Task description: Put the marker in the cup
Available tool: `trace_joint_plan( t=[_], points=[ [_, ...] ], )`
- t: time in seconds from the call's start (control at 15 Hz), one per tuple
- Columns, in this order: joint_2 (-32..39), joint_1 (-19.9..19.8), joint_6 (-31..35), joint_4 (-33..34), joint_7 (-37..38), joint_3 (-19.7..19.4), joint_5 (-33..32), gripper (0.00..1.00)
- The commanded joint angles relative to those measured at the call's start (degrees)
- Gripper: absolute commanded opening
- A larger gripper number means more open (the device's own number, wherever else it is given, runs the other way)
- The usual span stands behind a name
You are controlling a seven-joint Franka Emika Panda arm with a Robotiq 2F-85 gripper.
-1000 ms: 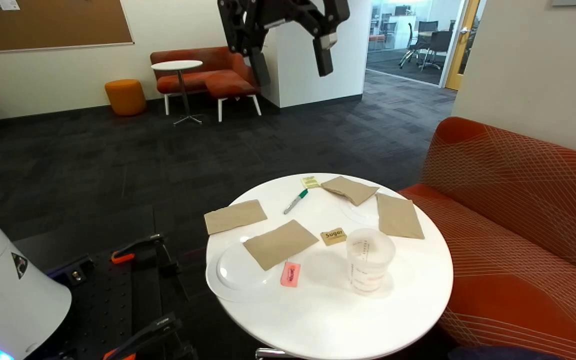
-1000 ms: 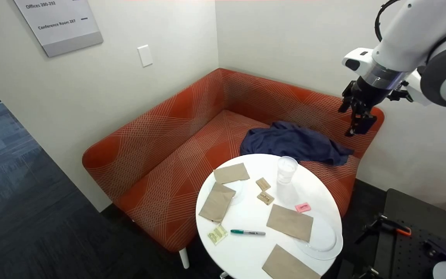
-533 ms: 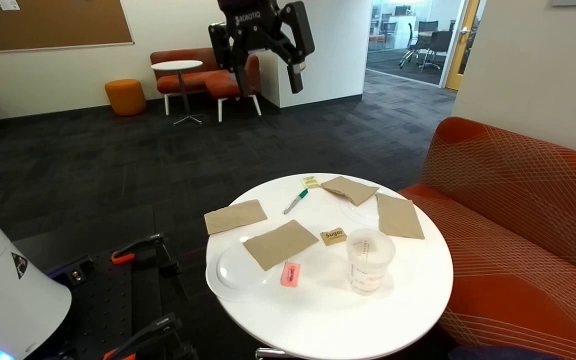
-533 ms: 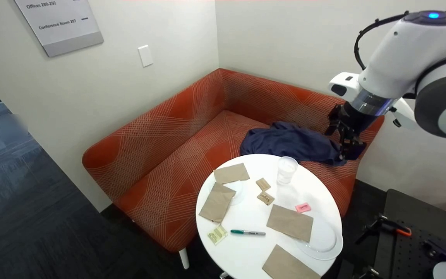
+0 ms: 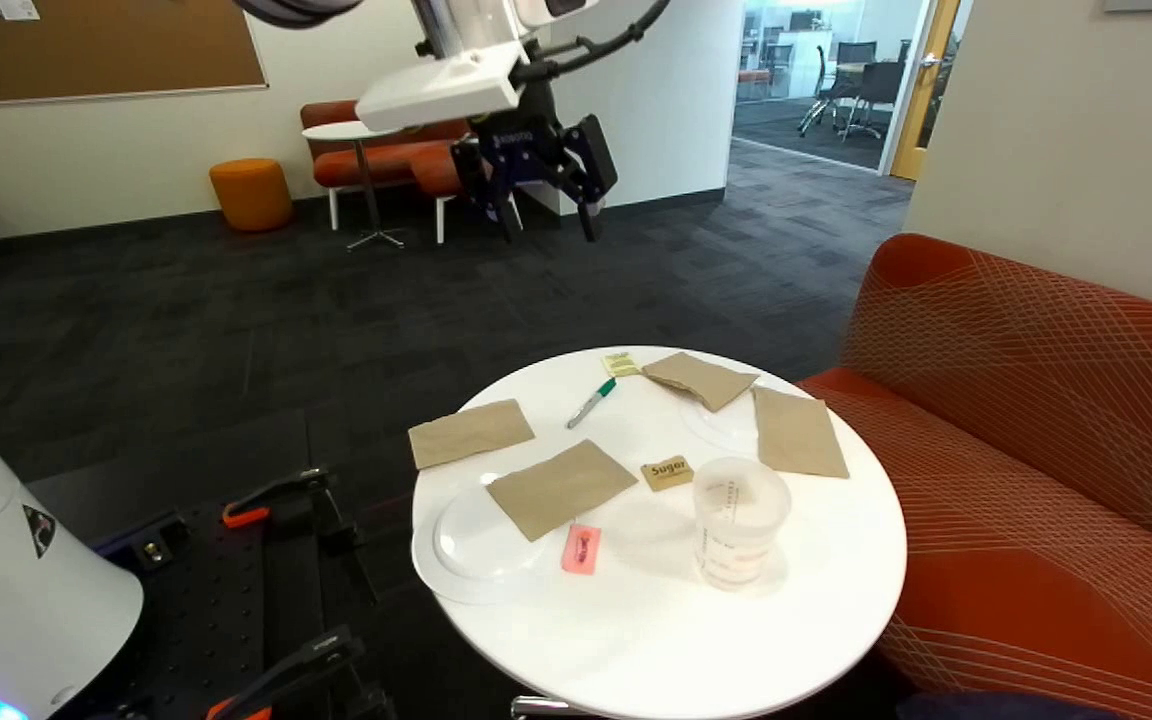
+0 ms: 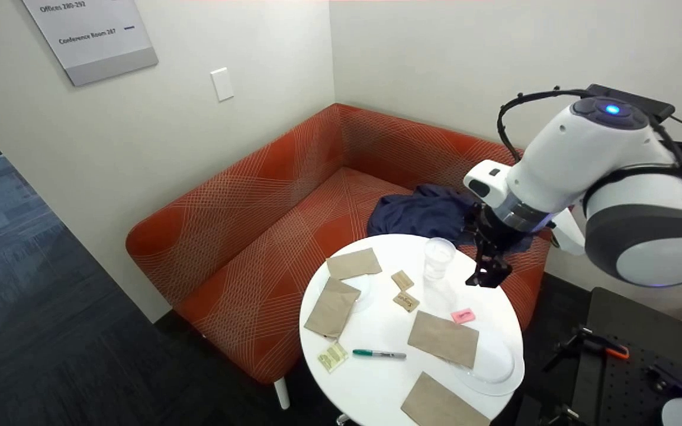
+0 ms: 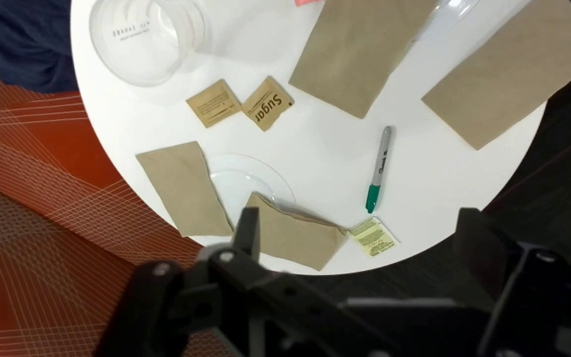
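Observation:
On the round white table lies the marker [image 5: 592,403], grey with a green cap, seen in both exterior views and the wrist view; nothing touches it. The cup [image 6: 438,260] is a clear tumbler standing upright on the table, its mouth partly facing the wrist camera at the upper left of the wrist view. My gripper [image 5: 550,230] hangs in the air well above the table, pointing down, its jaws wide apart with nothing between them. In the wrist view the marker [image 7: 379,168] appears ahead of the gap between the fingertips, green end nearest the gripper.
Several flat brown paper pieces [image 5: 561,490] lie around the marker. A pale yellow packet [image 7: 372,236] sits near its green end. Two sugar packets [image 6: 405,302], a pink packet [image 5: 581,549] and clear plastic dishes [image 5: 476,545] are also on the table. A red sofa [image 6: 246,266] borders it.
The arm has come down and swung in towards the table, more of it now showing. The gripper stays open; the marker and cup have not moved.

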Motion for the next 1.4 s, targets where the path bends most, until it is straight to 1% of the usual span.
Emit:
trace_joint_plan(
  t=[0.0,0.27,0.47,0.67,0.93,1.0,1.33],
  points=[
    [8.23,-0.23,7.00,2.25,2.89,1.69,1.01,1.00],
    [16.13,-0.27,12.35,5.19,4.05,3.60,2.37,1.00],
    [21.33,-0.86,14.32,8.56,3.44,5.35,4.16,1.00],
    [25.51,-1.26,11.56,12.80,5.39,6.13,1.75,1.00],
    [29.76,-1.97,9.74,16.81,4.61,7.55,2.27,1.00],
    [30.62,-1.57,9.17,17.72,5.76,7.13,1.20,1.00],
    [33.31,-0.79,7.32,19.52,8.22,7.04,-0.05,1.00]
  ],
)
